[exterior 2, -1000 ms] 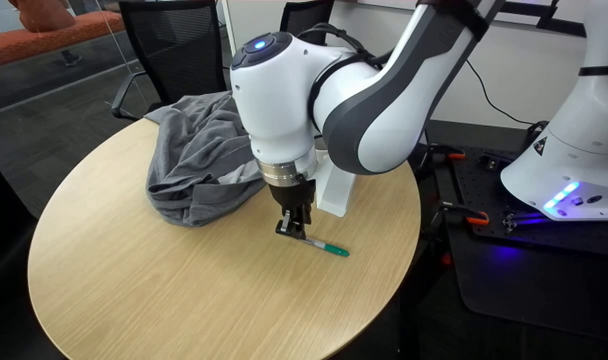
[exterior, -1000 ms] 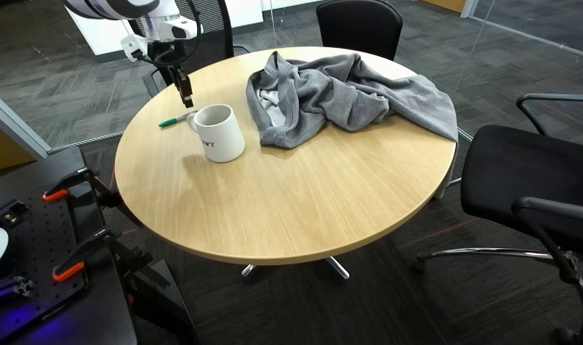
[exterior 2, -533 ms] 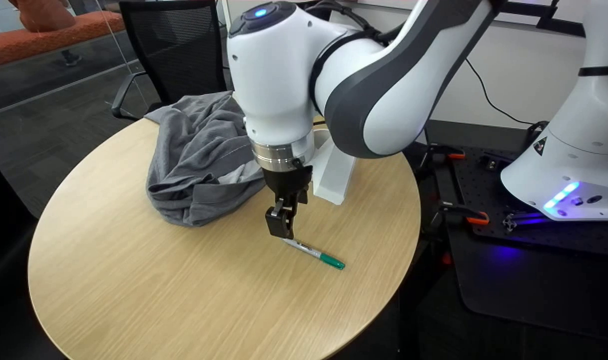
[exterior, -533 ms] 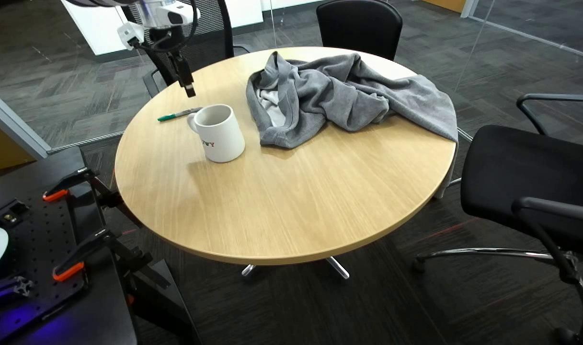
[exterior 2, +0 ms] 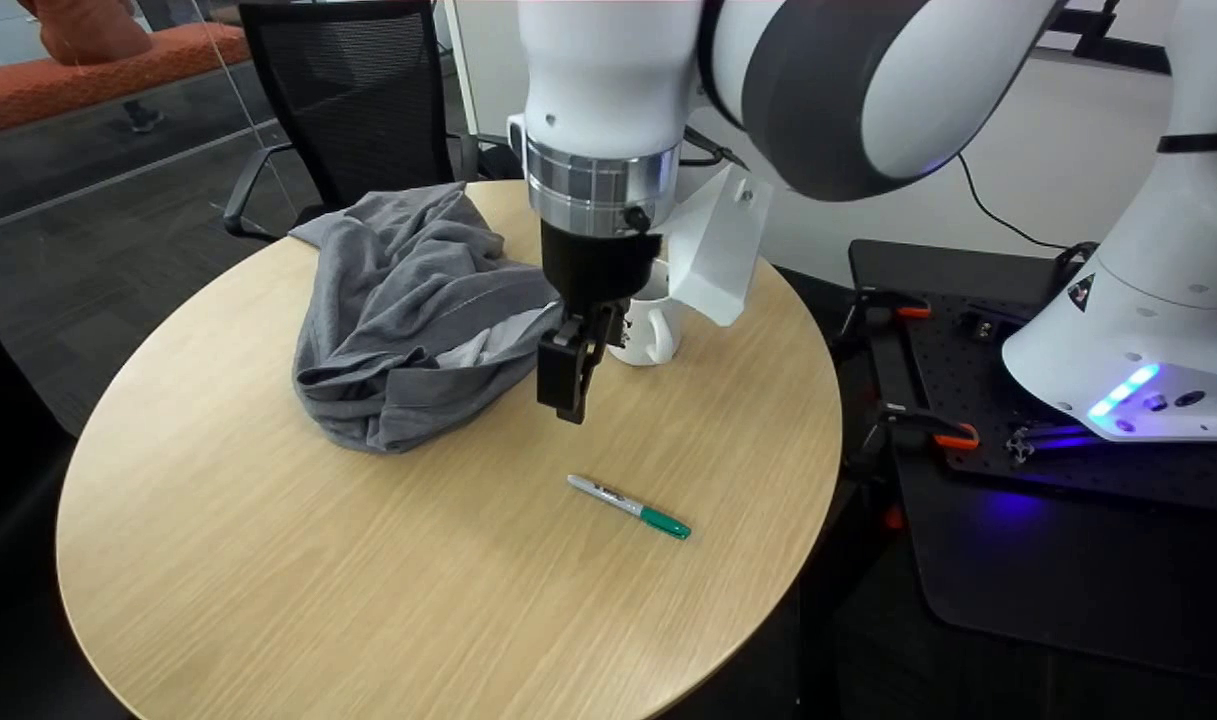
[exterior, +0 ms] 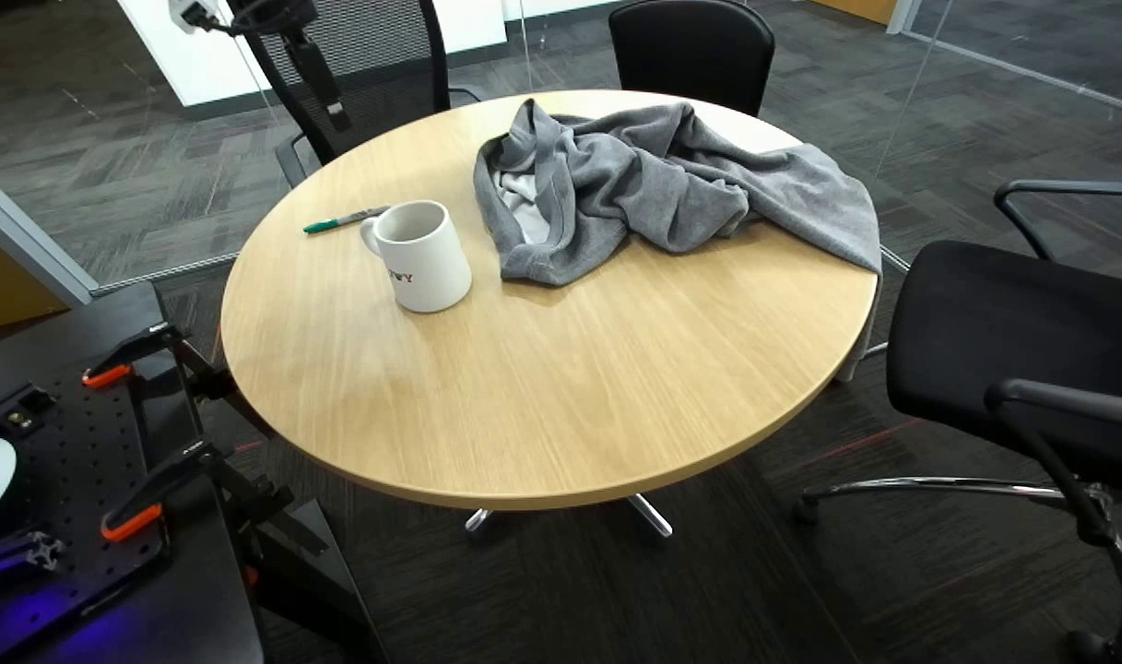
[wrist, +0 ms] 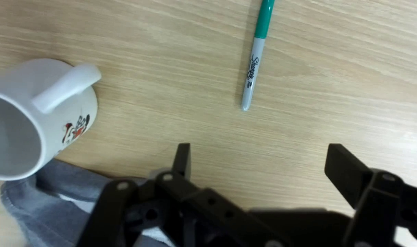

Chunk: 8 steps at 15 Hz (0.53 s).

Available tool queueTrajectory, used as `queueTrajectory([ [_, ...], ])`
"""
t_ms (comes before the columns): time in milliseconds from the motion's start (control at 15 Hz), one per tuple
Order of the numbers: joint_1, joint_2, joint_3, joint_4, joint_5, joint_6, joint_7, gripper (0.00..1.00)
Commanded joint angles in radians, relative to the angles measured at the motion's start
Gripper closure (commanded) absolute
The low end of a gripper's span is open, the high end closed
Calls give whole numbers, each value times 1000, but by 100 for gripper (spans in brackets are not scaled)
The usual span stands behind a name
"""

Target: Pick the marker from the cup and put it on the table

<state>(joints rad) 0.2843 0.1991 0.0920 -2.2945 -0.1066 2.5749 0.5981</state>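
Note:
The marker (exterior 2: 628, 507), grey with a green cap, lies flat on the wood-grain table (exterior 2: 368, 580). In the wrist view the whole barrel of the marker (wrist: 253, 68) shows, ahead of the fingertips and apart from them. My gripper (wrist: 259, 146) stands wide open with only tabletop between its fingers. In an exterior view the gripper (exterior 2: 571, 400) hangs above the table, between the marker and the cup. The white cup (exterior: 431, 267) is upright beside the marker (exterior: 344, 220), its handle towards it. In the wrist view the cup (wrist: 69, 113) is at the left, partly cut off.
A crumpled grey cloth (exterior: 634, 180) covers the table's far part near the cup and hangs over the edge. Black chairs (exterior: 694, 51) stand around the table. A dark bench (exterior 2: 1068, 560) with orange-tipped clamps carries the robot's base.
My gripper has opened, let go of the marker and risen away from it. The marker has dropped slightly and come to rest on the table. Cup and cloth have not moved.

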Motion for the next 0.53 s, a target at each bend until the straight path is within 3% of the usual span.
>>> queueTrajectory([
  [0, -10, -27, 11, -19, -1, 8, -1, 0],
  [467, -10, -27, 12, -27, 0, 8, -2, 0],
])
